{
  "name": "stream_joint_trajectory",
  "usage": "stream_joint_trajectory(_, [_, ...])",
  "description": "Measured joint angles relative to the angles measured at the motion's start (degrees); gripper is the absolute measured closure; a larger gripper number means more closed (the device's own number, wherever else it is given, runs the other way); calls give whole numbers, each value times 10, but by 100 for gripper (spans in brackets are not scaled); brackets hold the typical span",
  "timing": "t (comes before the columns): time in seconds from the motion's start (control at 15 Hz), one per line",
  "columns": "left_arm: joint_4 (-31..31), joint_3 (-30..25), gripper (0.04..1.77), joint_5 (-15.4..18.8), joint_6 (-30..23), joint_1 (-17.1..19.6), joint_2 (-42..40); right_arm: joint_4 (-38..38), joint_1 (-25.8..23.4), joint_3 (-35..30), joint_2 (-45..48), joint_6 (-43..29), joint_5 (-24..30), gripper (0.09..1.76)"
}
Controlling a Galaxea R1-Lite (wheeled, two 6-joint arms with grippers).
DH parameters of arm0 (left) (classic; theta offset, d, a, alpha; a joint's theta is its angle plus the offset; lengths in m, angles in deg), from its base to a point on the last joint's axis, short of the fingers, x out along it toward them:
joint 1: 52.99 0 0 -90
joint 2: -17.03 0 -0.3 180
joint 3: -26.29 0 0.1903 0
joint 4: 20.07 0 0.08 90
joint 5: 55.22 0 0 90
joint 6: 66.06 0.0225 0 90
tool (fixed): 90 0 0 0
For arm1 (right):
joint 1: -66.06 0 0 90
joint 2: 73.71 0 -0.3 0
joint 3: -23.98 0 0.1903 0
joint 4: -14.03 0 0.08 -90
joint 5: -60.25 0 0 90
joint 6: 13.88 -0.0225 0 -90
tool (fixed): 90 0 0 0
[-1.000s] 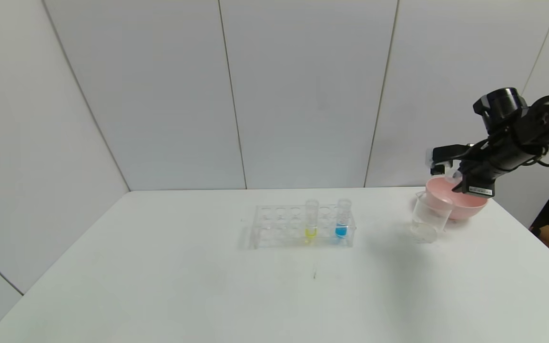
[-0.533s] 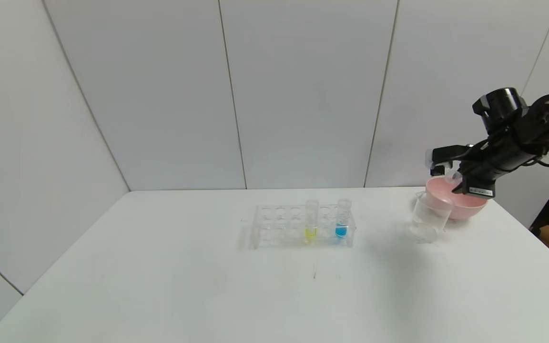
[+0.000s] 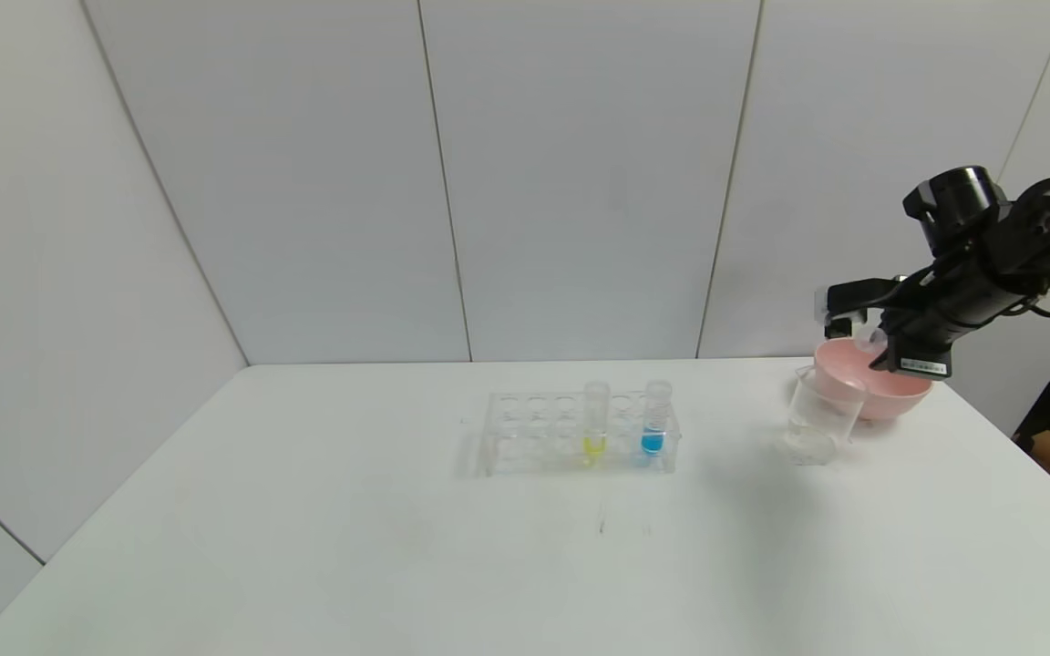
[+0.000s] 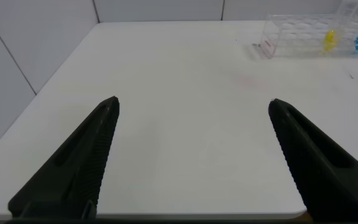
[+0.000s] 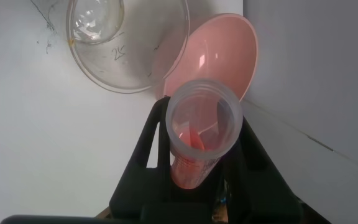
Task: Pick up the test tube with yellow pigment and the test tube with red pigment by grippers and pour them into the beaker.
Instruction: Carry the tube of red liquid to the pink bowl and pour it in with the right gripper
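Right gripper (image 3: 856, 321) above the pink bowl (image 3: 890, 392) — clamped on the red tube (image 5: 201, 134).
Beaker (image 3: 819, 415) stood just beside the bowl; yellow tube (image 3: 595, 421) sat in the rack (image 3: 525, 433). Left gripper (image 4: 191, 158) hung apart — holding nothing.

black jointed right arm (image 3: 990, 264), looped black cables, small white label
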Motion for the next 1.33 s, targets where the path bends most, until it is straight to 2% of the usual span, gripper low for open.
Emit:
stream_joint_trajectory(0.53, [0, 0, 9, 0, 0, 0, 0, -1, 8, -1, -2, 0, -17, 131])
stream_joint_trajectory(0.73, [0, 0, 9, 0, 0, 0, 0, -10, 8, -2, -4, 2, -48, 131])
stream_joint_trajectory(1.0, [0, 0, 9, 0, 0, 0, 0, -10, 13, 0, -10, 2, -62, 131])
stream_joint_trajectory(1.2, [0, 0, 9, 0, 0, 0, 0, -3, 19, 1, -16, 2, -101, 131])
stream_joint_trajectory(1.33, [0, 0, 9, 0, 0, 0, 0, -3, 23, 3, -21, 2, -104, 131])
